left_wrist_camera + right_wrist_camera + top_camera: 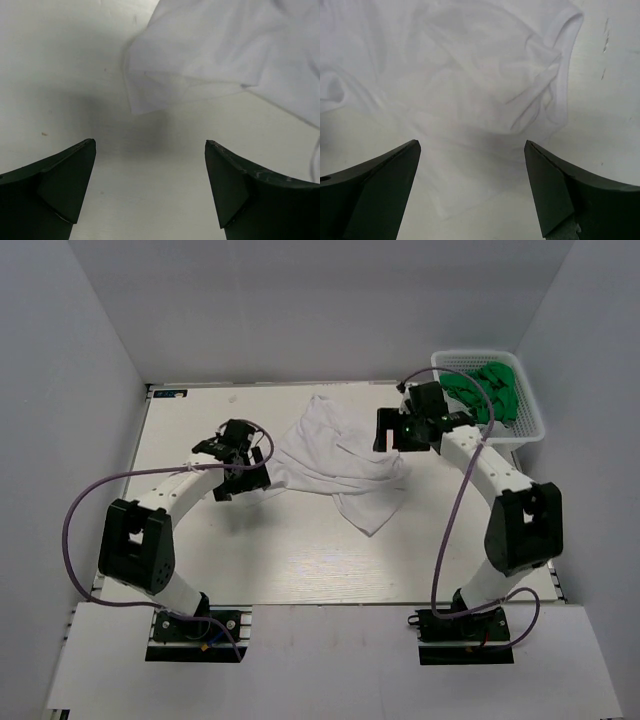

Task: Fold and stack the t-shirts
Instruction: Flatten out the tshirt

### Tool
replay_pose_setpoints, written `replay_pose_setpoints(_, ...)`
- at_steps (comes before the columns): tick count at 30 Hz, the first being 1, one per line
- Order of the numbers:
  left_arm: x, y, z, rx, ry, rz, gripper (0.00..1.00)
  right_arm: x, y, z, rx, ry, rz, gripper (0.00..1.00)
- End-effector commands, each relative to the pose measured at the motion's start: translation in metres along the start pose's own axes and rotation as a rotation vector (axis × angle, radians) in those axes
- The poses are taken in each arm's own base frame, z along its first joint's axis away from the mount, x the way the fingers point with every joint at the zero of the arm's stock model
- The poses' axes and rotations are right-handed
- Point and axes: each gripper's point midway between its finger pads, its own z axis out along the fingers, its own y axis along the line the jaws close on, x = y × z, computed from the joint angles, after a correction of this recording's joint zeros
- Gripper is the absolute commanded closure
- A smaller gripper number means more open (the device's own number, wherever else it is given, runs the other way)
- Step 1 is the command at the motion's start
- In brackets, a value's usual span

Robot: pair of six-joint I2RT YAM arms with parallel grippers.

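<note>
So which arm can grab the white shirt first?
Probably right. The right pincer is open directly over the white t-shirt. The left pincer, also open, has bare table under it, the shirt's corner a little ahead.

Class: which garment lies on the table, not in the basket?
The white t-shirt, crumpled on the table; the green one is bundled in the basket.

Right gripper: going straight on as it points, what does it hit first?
Probably the white t-shirt: its crumpled cloth lies dead ahead of the open right gripper, nothing between. Depth is unclear.
</note>
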Motion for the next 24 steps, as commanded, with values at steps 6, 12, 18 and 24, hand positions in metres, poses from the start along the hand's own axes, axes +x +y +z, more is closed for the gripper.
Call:
replay_pose_setpoints(6,0.008,-0.024,0.019,0.122,-0.018,-0.048,0.02,0.090,0.035,-0.036,-0.098,0.150,0.004,0.10)
replay_pose_setpoints(12,0.023,-0.005,0.055,0.003,0.050,-0.037,0.26,0.122,0.050,-0.040,-0.112,0.224,-0.016,0.10)
replay_pose_setpoints(18,0.026,-0.001,0.060,-0.015,0.040,-0.046,0.44,0.141,0.052,-0.036,-0.076,0.293,-0.039,0.10)
replay_pose_setpoints(24,0.019,-0.002,0.062,-0.023,0.017,-0.048,0.59,0.163,0.052,-0.031,-0.052,0.356,-0.067,0.10)
